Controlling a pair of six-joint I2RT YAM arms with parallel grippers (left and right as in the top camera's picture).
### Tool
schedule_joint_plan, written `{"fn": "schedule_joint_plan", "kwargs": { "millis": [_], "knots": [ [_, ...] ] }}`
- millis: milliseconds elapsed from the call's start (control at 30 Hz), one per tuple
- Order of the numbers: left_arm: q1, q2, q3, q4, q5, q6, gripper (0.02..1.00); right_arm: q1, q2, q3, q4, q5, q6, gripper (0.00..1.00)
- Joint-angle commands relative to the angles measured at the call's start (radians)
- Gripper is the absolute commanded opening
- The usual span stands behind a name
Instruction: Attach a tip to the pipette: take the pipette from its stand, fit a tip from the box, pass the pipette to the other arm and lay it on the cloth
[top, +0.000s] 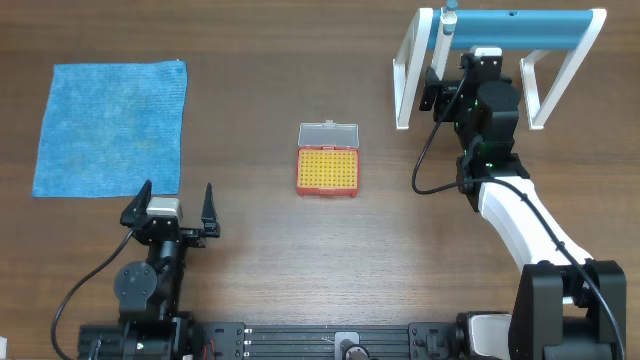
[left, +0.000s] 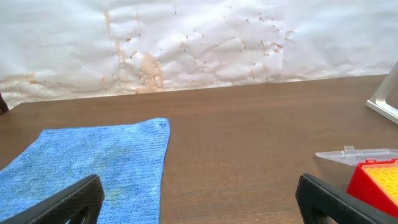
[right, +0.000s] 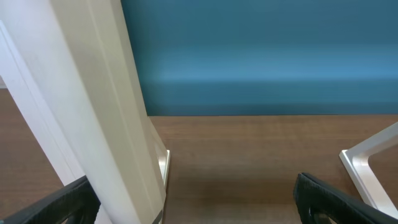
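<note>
- Top view shows the pipette (top: 450, 17) hanging at the left end of the stand (top: 530, 25), which sits at the far right of the surface (top: 250, 270). The pipette's pale top pokes out past the stand's blue bar.
- The right gripper (right: 193, 210) is at the front of the stand, between its white legs and below the blue bar. In the top view the pipette lies up and to the left of it, near but not in its grasp.
- In the right wrist view its fingers (right: 339, 202) stand wide apart with bare surface between them. The white pipette runs just beside one finger, and the blue bar crosses ahead.
- The left gripper (top: 177, 190) is at the near left of the surface, with its fingers (left: 62, 205) spread wide and nothing between them. It is well apart from the pipette, which hangs on the opposite side of the surface.
- The cloth (top: 110, 130) lies flat at the far left, just beyond the left gripper. The left wrist view shows it ahead of that gripper.
- The tip box (top: 327, 172) stands in the middle of the surface, between the two arms and well apart from both grippers. Its clear lid (top: 328, 133) is folded back on the far side, leaving rows of yellow tips open in the red rack.
</note>
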Motion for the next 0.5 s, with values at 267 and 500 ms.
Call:
{"fn": "schedule_joint_plan", "kwargs": {
  "millis": [267, 500],
  "knots": [
    [-0.003, -0.006, -0.002, -0.007, -0.011, -0.009, 0.996, 0.007, 0.067, 0.077, 0.006, -0.010, -0.019, 0.998],
    [-0.003, -0.006, -0.002, -0.007, -0.011, -0.009, 0.996, 0.007, 0.101, 0.100, 0.006, -0.009, -0.019, 0.996]
  ]
}}
